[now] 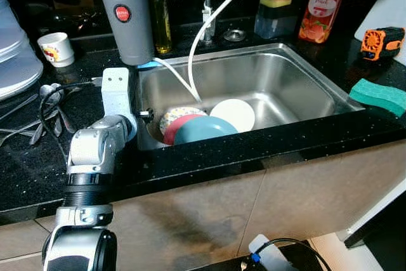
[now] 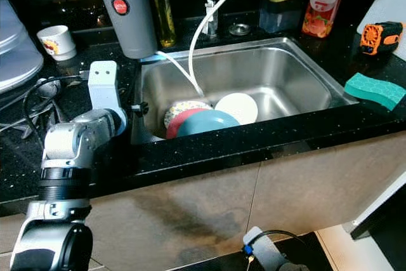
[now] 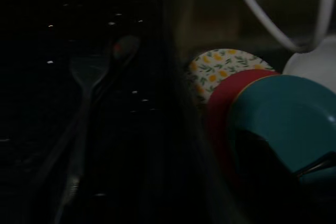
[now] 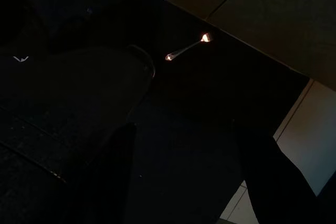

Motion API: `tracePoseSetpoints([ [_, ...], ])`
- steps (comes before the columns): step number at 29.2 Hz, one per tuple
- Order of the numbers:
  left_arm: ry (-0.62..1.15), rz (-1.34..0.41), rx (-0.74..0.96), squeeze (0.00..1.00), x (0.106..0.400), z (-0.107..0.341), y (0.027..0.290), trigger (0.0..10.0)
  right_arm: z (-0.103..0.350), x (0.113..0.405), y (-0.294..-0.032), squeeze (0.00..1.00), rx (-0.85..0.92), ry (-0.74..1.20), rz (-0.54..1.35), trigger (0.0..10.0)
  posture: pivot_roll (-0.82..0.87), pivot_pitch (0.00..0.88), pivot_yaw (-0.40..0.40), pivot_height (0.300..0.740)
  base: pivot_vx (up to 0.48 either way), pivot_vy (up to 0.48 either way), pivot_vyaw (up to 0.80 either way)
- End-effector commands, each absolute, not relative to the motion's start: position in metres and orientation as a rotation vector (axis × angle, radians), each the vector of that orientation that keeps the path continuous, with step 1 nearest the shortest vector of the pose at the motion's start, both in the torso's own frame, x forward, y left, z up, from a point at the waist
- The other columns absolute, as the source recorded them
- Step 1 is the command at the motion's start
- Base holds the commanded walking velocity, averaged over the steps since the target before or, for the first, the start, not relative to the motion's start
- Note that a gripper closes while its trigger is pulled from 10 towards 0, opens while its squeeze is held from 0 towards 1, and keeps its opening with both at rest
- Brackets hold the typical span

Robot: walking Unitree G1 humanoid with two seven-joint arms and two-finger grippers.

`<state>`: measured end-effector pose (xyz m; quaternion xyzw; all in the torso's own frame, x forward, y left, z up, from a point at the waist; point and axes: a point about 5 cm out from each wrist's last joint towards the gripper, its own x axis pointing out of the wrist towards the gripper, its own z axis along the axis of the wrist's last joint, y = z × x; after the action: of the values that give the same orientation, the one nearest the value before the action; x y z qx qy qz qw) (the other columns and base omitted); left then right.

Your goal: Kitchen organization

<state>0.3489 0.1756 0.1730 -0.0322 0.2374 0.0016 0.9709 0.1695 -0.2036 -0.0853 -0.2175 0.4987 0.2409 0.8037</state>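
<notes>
Four dishes lie stacked in the stainless steel sink (image 1: pixel 298 80), against its front wall toward the left corner: a teal plate (image 1: pixel 204 129) foremost, a red plate (image 1: pixel 178 126) behind it, a floral-patterned plate (image 1: pixel 179 113) behind that, and a white plate (image 1: pixel 233 113) just beside them on the right. A white hose (image 1: pixel 216 17) loops down from the rear edge into the basin near the white plate and back up.

The sink is set into a black speckled countertop (image 1: pixel 254 150) above beige tiled cabinet fronts. Along the rear edge stand a grey cylindrical dispenser (image 1: pixel 125 14) with a red round badge, a bottle of yellow liquid (image 1: pixel 160 20) just beside it, a clear holder with a yellow sponge (image 1: pixel 275 12), and an orange bottle (image 1: pixel 323 4). A white cup (image 1: pixel 56 49) stands at the rear left. Loose cutlery (image 1: pixel 44 112) lies on the left part of the counter. A green sponge (image 1: pixel 379 95) lies at the sink's right edge, with an orange and black device (image 1: pixel 383 41) behind it.

The left gripper (image 1: pixel 144 115) sits at the sink's left rim, pointed toward the plates; finger spacing cannot be determined. The left wrist view shows the plates and a spoon (image 3: pixel 86 82) on the dark counter. The right gripper (image 4: pixel 184 182) hangs over dark flooring, fingers spread wide, holding nothing.
</notes>
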Motion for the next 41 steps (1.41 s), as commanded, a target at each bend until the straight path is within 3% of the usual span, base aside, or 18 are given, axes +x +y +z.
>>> tracePoseSetpoints([
  [1, 0.629, 0.052, -0.037, 0.0, 0.339, 0.139, 0.189, 0.0, -0.086, 0.168, -0.201, 0.0, -0.466, 1.066, 0.522, 10.0, 0.04, 0.0, 0.069, 0.74, 0.0, 0.0, 0.0],
  [26, 0.657, 0.058, 0.023, 0.0, 0.336, 0.126, 0.198, 0.0, -0.086, 0.168, -0.202, 0.0, -0.474, 1.065, 0.515, 10.0, 0.04, 0.0, 0.072, 0.74, 0.0, 0.0, 0.0],
  [34, 0.365, -0.06, -0.037, 0.0, 0.355, 0.174, 0.18, 0.0, -0.086, 0.168, -0.203, 0.0, -0.483, 1.066, 0.515, 10.0, 0.04, 0.0, 0.066, 0.74, 0.0, 0.0, 0.0],
  [41, 0.304, -0.126, -0.05, 0.0, 0.356, 0.186, 0.17, 0.0, -0.086, 0.168, -0.203, 0.0, -0.486, 1.066, 0.516, 10.0, 0.04, 0.0, 0.066, 0.74, 0.0, 0.0, 0.0],
])
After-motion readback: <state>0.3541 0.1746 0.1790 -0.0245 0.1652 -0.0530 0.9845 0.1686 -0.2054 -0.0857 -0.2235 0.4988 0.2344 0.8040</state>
